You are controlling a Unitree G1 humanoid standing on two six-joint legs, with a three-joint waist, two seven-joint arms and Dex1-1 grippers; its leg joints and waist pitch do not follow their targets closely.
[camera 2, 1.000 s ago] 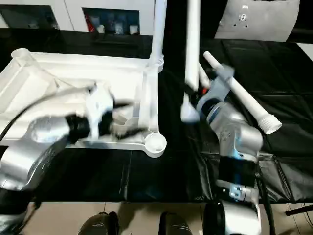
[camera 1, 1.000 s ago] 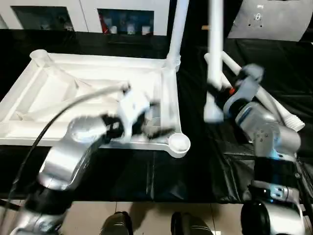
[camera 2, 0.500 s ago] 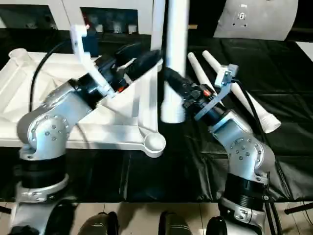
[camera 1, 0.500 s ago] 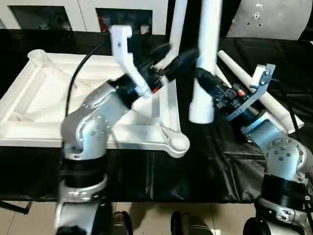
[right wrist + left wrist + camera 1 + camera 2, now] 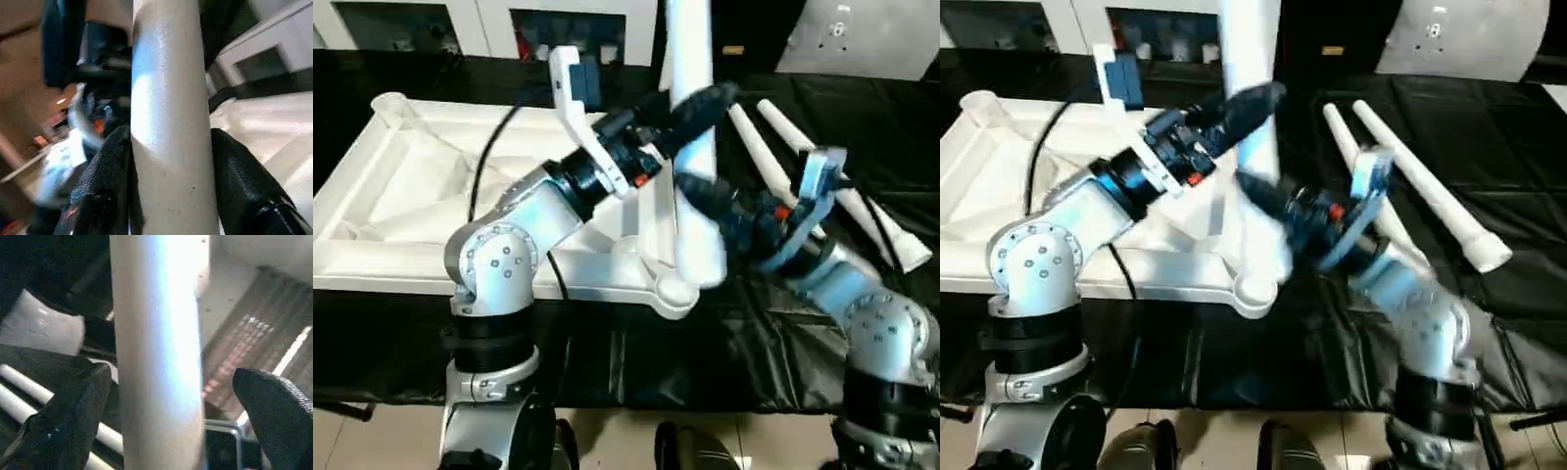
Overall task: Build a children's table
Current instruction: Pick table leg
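White plastic top [image 5: 401, 196] lies ribs-up on the black surface [image 5: 636, 343], two spare legs [image 5: 1430, 196] beside it. An upright leg [image 5: 690, 147] is held in the air beside its near corner socket [image 5: 674, 292]: the right gripper [image 5: 168, 161] clamps it; the left gripper's [image 5: 166, 401] fingers flank it, spread wide.

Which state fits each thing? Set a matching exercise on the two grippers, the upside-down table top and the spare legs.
Things:
1. left gripper
2. right gripper
3. table top
4. two spare legs

States:
A. lying on the black cover
B. open around the upright leg, higher up
C. upside down, ribs showing
D. shut on the upright leg, lower down

Pairs: 1-B, 2-D, 3-C, 4-A
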